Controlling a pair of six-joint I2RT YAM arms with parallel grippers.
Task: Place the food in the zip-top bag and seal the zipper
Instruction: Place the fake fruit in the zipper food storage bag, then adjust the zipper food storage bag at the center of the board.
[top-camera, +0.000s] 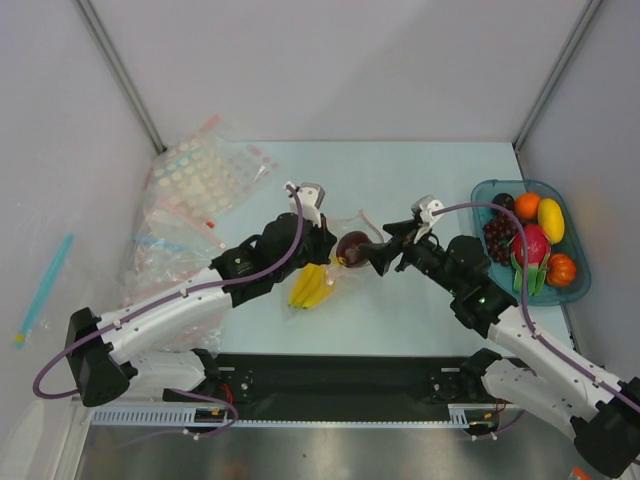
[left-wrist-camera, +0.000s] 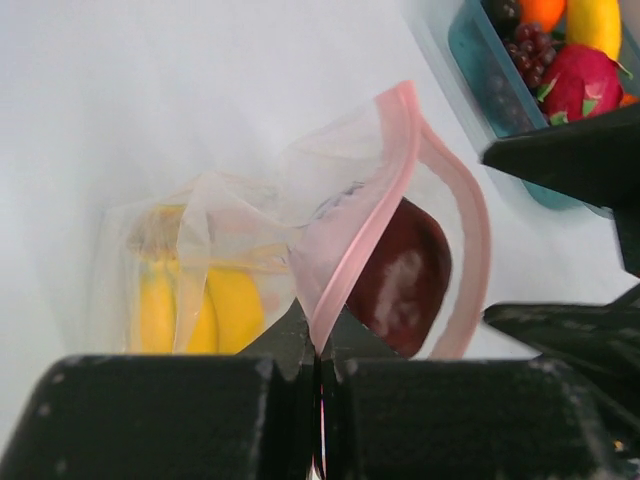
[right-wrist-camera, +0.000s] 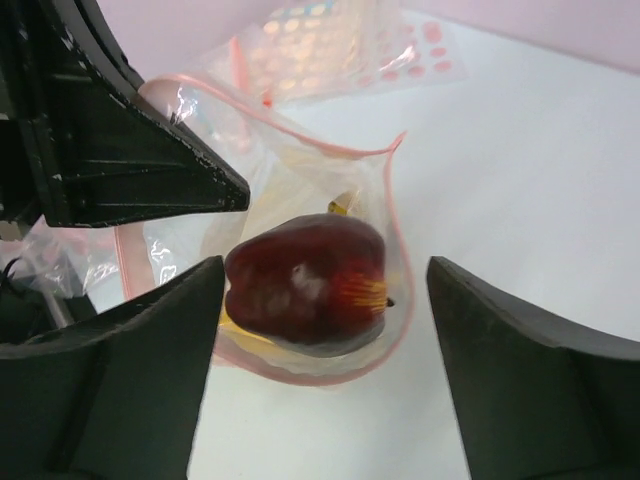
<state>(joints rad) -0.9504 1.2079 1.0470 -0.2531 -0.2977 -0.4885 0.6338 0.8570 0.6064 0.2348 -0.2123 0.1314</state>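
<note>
Overhead view of a pale table (top-camera: 420, 180) with 2 robot arms reaching in from 6 o'clock; their grippers met near the table's centre over 1 clear zip-top bag (top-camera: 322, 280).

The left gripper (left-wrist-camera: 318, 350) was fully closed, its 2 fingers pinching 1 lip of the pink-red zipper (left-wrist-camera: 352, 235) and holding that lip raised; the zipper was unsealed and the bag's mouth gaped open.

The right gripper (right-wrist-camera: 325, 270) was spread wide and gripped nothing; 1 dark purple-brown fruit (right-wrist-camera: 305, 285) lay beyond its 2 open fingertips, just beside the finger at 9 o'clock in the right wrist view and well apart from the finger at 3 o'clock; whether it touched the nearer finger could not be told. The fruit sat in the bag's mouth, ringed by the pink-red strip.

1 yellow banana bunch (left-wrist-camera: 205, 310) lay deeper inside the bag, at 7 o'clock from the dark fruit in the overhead view; so 2 pieces of food were in the bag.

At 3 o'clock on the table stood 1 teal tray (top-camera: 575, 290) holding 6 clear pieces: 1 dark round fruit, 1 orange round fruit (top-camera: 527, 205), 1 yellow oval fruit (top-camera: 550, 220), 1 bunch of dark grapes (top-camera: 497, 235), 1 pink dragon fruit (top-camera: 532, 247) with green scales, and 1 orange-red round fruit (top-camera: 561, 268).

At 10 o'clock lay a loose pile of spare clear bags (top-camera: 195, 195); their number could not be counted.
</note>
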